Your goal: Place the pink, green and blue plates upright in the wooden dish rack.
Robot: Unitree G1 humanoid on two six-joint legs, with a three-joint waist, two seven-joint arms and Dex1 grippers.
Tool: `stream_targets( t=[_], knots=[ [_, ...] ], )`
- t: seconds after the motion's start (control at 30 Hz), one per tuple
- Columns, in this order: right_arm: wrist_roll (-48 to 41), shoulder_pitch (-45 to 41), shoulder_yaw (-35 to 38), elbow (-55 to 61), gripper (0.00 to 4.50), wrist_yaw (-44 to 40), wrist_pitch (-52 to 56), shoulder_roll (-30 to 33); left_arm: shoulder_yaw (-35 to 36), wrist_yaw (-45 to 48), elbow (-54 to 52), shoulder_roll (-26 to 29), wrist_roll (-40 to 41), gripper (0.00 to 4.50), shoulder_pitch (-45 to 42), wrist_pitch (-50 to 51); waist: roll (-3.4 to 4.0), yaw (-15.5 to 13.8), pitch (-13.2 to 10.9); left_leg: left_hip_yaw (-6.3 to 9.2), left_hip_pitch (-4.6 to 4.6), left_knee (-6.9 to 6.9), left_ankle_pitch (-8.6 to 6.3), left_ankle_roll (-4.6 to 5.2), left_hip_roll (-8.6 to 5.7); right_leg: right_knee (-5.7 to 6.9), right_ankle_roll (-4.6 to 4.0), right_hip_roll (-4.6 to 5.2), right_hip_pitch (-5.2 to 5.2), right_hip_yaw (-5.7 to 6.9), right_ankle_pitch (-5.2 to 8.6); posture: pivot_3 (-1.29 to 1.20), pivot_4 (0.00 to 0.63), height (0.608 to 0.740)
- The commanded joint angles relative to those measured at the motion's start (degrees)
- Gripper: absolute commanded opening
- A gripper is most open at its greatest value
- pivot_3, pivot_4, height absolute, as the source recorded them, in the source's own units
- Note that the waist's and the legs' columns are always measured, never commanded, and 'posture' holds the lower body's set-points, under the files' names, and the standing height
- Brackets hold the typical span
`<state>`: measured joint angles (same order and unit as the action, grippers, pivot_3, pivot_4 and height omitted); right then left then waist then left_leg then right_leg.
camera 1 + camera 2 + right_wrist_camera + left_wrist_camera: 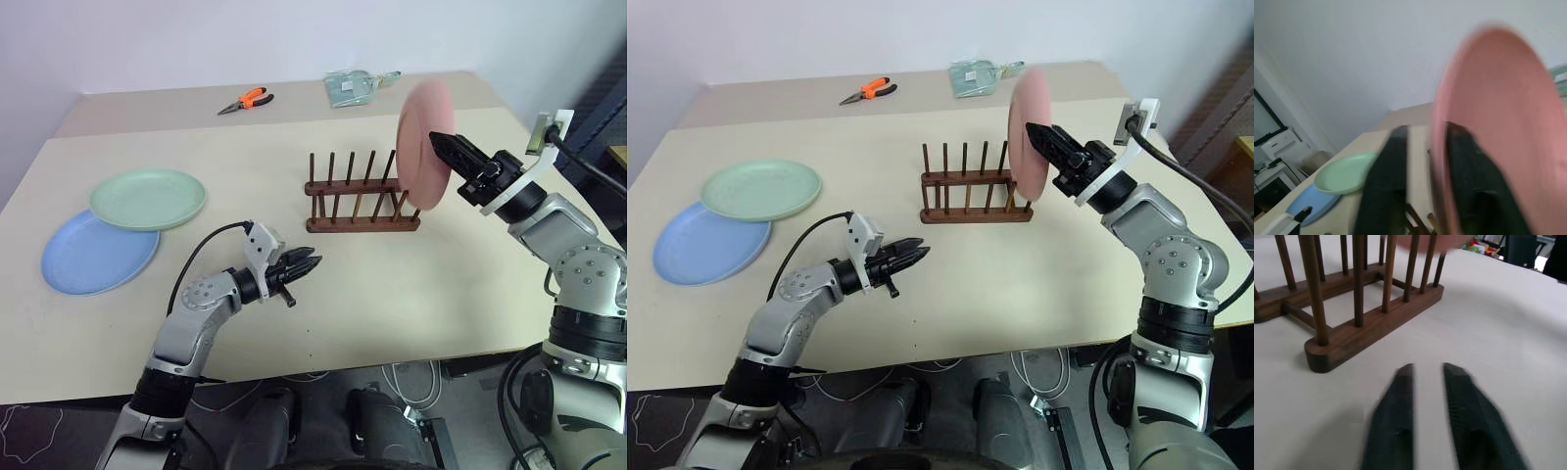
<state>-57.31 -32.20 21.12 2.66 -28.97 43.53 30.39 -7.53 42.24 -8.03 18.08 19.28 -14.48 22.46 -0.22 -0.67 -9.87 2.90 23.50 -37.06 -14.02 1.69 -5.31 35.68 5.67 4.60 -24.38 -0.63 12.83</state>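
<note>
Three round plastic plates are showing: one salmon pink, one mint green, one light blue. One dark wooden peg rack, one pair of orange-handled pliers.

Bare table before wooden dish rack

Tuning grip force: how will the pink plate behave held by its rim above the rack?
The pink plate keeps its shape on edge, so probably stiff and light. The right gripper pinches just the rim; the smooth plastic could swivel or slip. Round, it may roll if dropped.
</note>
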Motion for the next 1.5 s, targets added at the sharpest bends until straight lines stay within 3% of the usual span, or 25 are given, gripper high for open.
stream_targets(
  t=[0.03,0.1,0.13,0.17,0.37,0.4,0.57,0.67,0.8,1.0,1.23,1.33,1.5],
  knots=[
    [4.21,-2.98,0.77,-0.36,2.96,0.07,-4.37,1.67,1.44,0.21,-3.53,0.54,1.92,2.81,-0.05,0.65,0.01,-0.01,-0.01,0.00,0.00,0.00,0.00,0.00,0.00,0.00,0.00,0.00,0.00,0.00,0.00,0.00,0.150,0.740],
    [7.87,-3.52,0.39,-1.09,3.98,-0.01,-7.27,2.43,1.71,-0.29,-3.95,0.60,2.04,3.89,-0.05,0.63,0.02,-0.01,-0.01,0.00,0.01,0.00,0.00,0.00,0.00,0.01,0.00,0.00,-0.02,0.00,0.00,0.00,0.150,0.740],
    [9.32,-3.76,0.35,-1.41,3.99,-0.11,-8.51,2.73,1.83,-0.61,-4.09,0.64,2.03,4.38,-0.06,0.54,0.02,-0.03,-0.01,-0.01,0.02,0.00,0.00,0.00,0.00,0.00,0.00,0.00,-0.03,0.00,0.00,0.00,0.150,0.740],
    [11.30,-3.98,0.12,-1.68,3.99,-0.32,-10.14,3.44,2.03,-1.16,-4.13,0.64,1.70,4.45,-0.17,0.10,0.02,-0.05,-0.01,-0.01,0.02,0.00,0.00,0.00,-0.01,0.00,0.00,0.00,-0.03,0.00,0.00,0.00,0.150,0.740],
    [22.84,-5.92,-2.14,-0.30,3.99,-1.69,-19.47,9.01,7.48,-6.60,-3.77,0.39,1.44,4.45,-1.57,-1.70,0.03,0.00,-0.02,-0.02,0.02,0.00,0.00,-0.01,-0.01,-0.01,0.01,-0.01,-0.04,0.00,0.00,0.00,0.150,0.740],
    [24.17,-5.92,-3.35,1.38,4.25,-3.12,-20.21,10.31,9.08,-9.02,-3.03,0.47,0.29,4.48,-2.08,-2.40,0.04,0.02,-0.02,-0.03,0.02,0.00,0.00,-0.01,-0.01,0.00,0.01,-0.01,-0.05,-0.01,0.00,0.00,0.150,0.740],
    [29.90,-5.55,-14.59,13.18,4.25,-10.18,-20.44,14.32,21.12,-27.65,3.04,-0.27,-4.09,4.48,-7.55,-3.67,0.02,0.25,-0.03,-0.03,0.02,0.02,0.00,-0.01,0.02,0.06,0.03,-0.06,-0.09,-0.01,-0.01,0.00,0.150,0.740],
    [36.75,-4.89,-24.38,17.79,4.25,-10.50,-21.96,11.87,29.26,-43.00,5.91,-0.38,-7.56,4.48,-12.36,-1.72,-0.13,0.23,-0.09,-0.02,0.02,-0.02,0.01,-0.03,0.03,0.14,0.04,-0.08,-0.12,0.00,-0.01,0.00,0.150,0.740],
    [39.53,-2.52,-30.73,18.93,4.25,-10.20,-22.50,6.47,37.62,-55.64,5.29,-1.43,-6.75,4.48,-16.67,1.74,-0.26,-0.31,-0.13,-0.01,0.04,-0.06,0.02,-0.06,-0.03,0.15,0.07,-0.05,-0.12,0.02,-0.02,0.00,0.150,0.740],
    [41.73,0.66,-34.24,18.71,4.25,-11.08,-23.04,2.33,46.56,-61.06,2.82,-3.91,3.00,4.48,-18.59,11.27,-0.38,-1.04,-0.14,0.03,0.06,-0.17,0.01,-0.07,-0.14,0.13,0.17,-0.01,-0.08,0.05,-0.06,0.00,0.150,0.740],
    [42.88,1.92,-34.44,19.38,4.25,-11.35,-22.33,0.67,55.77,-63.75,6.14,-6.73,20.63,4.48,-20.64,22.62,-0.52,-1.07,-0.10,0.07,0.06,-0.18,0.02,-0.11,-0.12,0.19,0.17,-0.05,-0.09,0.07,-0.07,0.00,0.150,0.740],
    [43.77,2.35,-33.91,19.61,4.50,-10.65,-22.17,0.18,56.96,-65.19,8.76,-6.57,23.17,3.67,-21.70,22.26,-0.54,-0.95,-0.09,0.07,0.05,-0.17,0.05,-0.17,-0.12,0.23,0.17,-0.06,-0.11,0.07,-0.07,0.00,0.150,0.740],
    [44.15,2.84,-32.41,20.23,4.50,-9.67,-21.90,-0.11,58.27,-67.74,12.16,-6.48,27.67,0.97,-24.03,21.36,-0.62,-0.93,-0.09,0.08,0.05,-0.16,0.22,-0.46,-0.12,0.25,0.17,-0.06,-0.12,0.07,-0.07,0.00,0.150,0.740]
  ],
)
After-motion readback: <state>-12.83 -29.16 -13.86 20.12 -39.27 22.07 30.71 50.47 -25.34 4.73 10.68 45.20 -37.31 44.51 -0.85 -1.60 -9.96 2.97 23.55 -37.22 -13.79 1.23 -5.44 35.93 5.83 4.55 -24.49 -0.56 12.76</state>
